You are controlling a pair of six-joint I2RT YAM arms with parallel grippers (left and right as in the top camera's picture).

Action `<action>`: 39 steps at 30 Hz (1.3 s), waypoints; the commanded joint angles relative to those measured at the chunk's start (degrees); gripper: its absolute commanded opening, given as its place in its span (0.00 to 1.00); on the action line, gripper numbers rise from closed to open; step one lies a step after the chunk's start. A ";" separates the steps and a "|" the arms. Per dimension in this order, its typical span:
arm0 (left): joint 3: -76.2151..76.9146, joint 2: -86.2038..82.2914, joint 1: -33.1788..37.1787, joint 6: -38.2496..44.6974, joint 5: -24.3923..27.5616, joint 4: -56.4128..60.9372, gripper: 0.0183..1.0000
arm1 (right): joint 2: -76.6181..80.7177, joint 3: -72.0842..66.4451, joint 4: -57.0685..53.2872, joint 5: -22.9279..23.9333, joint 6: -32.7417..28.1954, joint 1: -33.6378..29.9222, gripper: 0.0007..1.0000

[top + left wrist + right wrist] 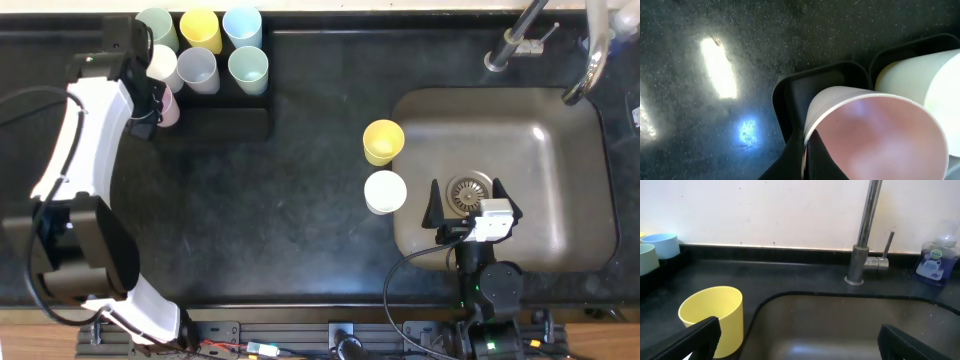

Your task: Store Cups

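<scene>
A black cup rack (235,122) stands at the counter's back left and holds several cups in green, yellow, blue, white and grey. My left gripper (150,100) is shut on the rim of a pink cup (168,106), one finger inside and one outside. The left wrist view shows this pink cup (875,135) tilted over a bare rack slot (810,85), beside a white cup (920,75). A yellow cup (383,142) and a white cup (385,192) stand on the counter left of the sink. My right gripper (467,200) hangs open over the sink, close to the yellow cup (712,312).
The steel sink (560,130) fills the right side, with a faucet (867,230) and a purple soap bottle (937,260) behind it. Dark counter (300,220) lies bare between the rack and the sink. A wall runs along the back.
</scene>
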 commanded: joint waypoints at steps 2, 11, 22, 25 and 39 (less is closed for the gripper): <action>-0.26 1.18 0.28 -1.53 -2.69 0.72 0.02 | -0.46 -0.76 0.26 -0.44 0.02 -0.11 1.00; -0.26 4.15 0.33 -1.68 -1.68 1.99 0.02 | -0.46 -0.76 0.26 -0.44 0.02 -0.11 0.99; -0.26 1.81 0.22 -1.64 -2.82 1.46 0.39 | -0.46 -0.76 0.26 -0.44 0.00 -0.11 1.00; -0.26 -3.54 -0.50 -1.22 -4.94 0.09 0.45 | -0.46 -0.76 0.26 -0.44 0.02 -0.11 1.00; 2.60 -24.55 -21.53 31.41 -6.58 10.40 0.82 | -0.46 -0.76 0.26 -0.44 0.02 -0.11 1.00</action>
